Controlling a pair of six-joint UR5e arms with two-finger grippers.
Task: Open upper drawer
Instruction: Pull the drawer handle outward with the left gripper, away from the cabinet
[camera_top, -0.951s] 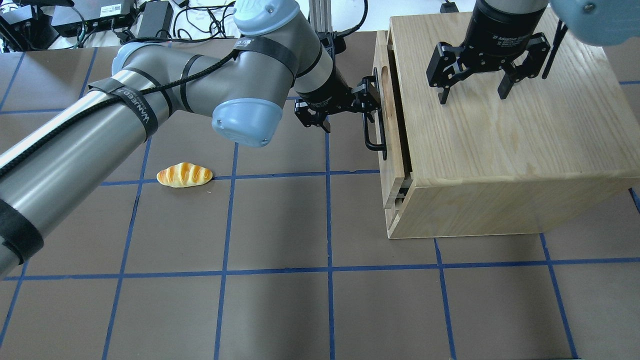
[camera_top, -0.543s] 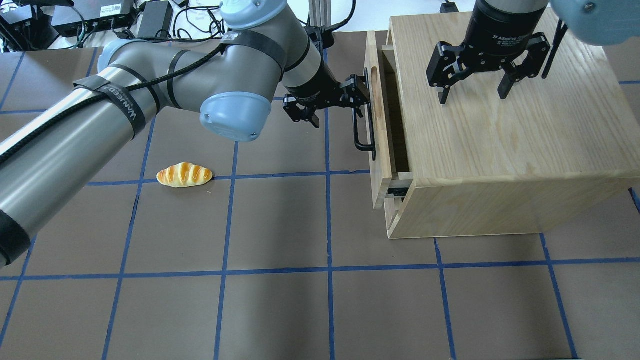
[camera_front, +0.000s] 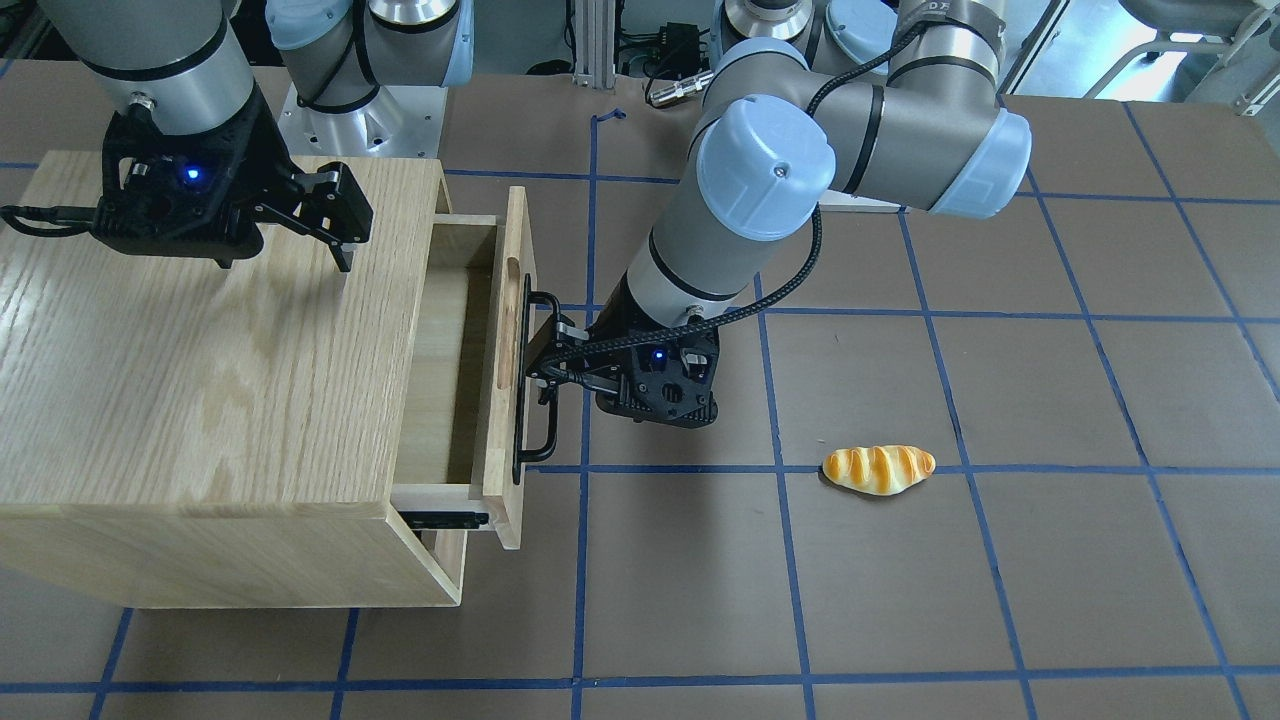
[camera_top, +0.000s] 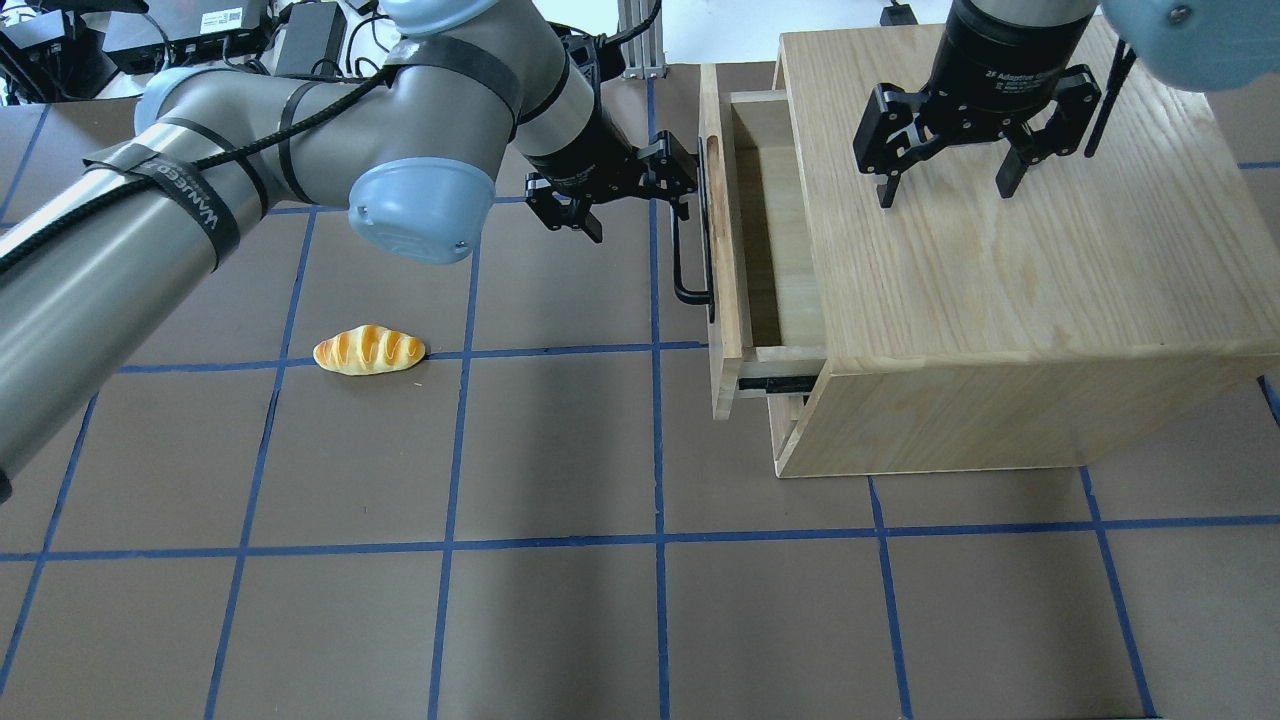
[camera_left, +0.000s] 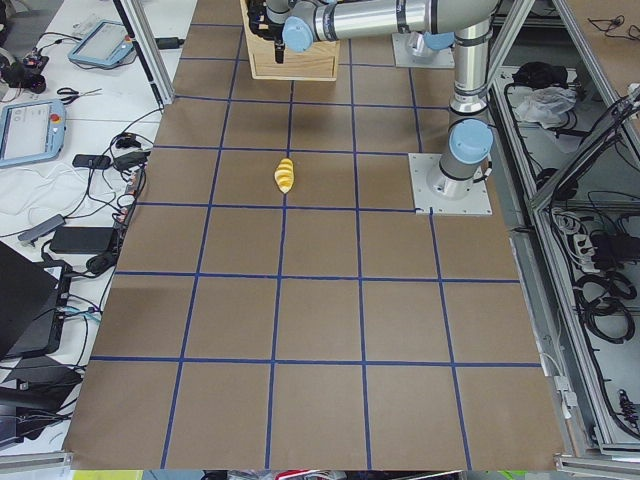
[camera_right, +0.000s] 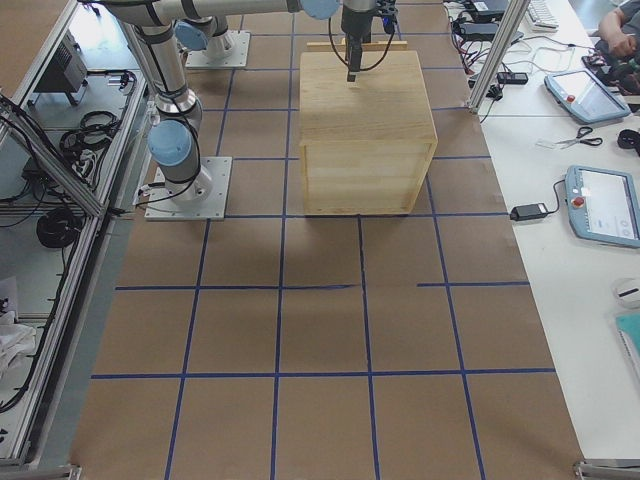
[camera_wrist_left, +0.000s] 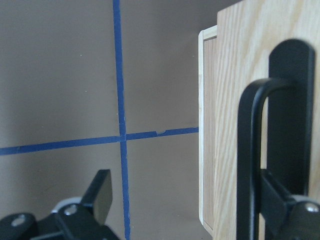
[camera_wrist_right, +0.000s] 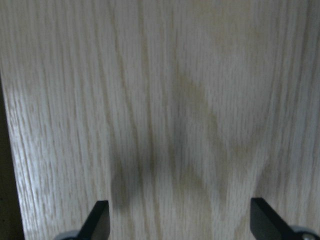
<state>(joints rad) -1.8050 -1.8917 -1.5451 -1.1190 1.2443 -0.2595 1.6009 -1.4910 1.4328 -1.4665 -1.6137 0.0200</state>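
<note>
The upper drawer (camera_top: 722, 260) is a light-wood box with a notched front and stands pulled partly out of the oak cabinet (camera_top: 1000, 300). Its inside (camera_front: 440, 360) looks empty. My left gripper (camera_top: 640, 195) is open, with one finger hooked behind the black bar handle (camera_top: 690, 250) and the other out over the table. In the left wrist view the handle (camera_wrist_left: 250, 165) crosses in front of the right finger (camera_wrist_left: 280, 197). My right gripper (camera_top: 945, 185) is open and empty, fingers pointing down close over the cabinet top (camera_wrist_right: 180, 125).
A toy bread roll (camera_top: 368, 350) lies on the brown, blue-taped table to the left of the drawer; it also shows in the front view (camera_front: 878, 468). A lower drawer front (camera_top: 790, 420) sits shut under the upper one. Cables and boxes lie beyond the far edge.
My left gripper has moved left with its finger behind the handle, and the upper drawer has slid out of the cabinet from nearly shut. The right gripper has not moved.
</note>
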